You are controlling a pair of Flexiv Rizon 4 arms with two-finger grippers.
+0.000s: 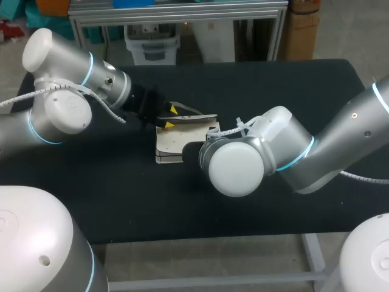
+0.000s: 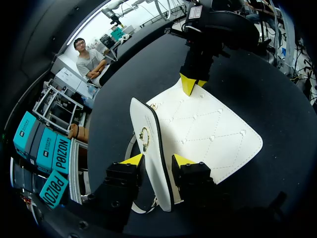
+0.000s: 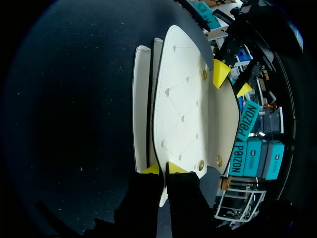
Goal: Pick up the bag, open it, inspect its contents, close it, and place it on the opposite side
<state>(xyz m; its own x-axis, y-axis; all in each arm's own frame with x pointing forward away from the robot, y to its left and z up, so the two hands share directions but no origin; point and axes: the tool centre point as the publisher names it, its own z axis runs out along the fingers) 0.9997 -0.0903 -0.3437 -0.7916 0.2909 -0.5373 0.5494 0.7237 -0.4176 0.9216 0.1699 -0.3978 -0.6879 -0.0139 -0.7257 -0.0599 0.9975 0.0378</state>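
Head view, right arm over bag

Left arm, right arm silver-white, blue rings, white cables; left pincer, right pincer black, yellow-tipped

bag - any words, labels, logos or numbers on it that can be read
None. The bag carries no readable text in any view. Its white quilted panels show only stitching, a gold clasp and gold studs.
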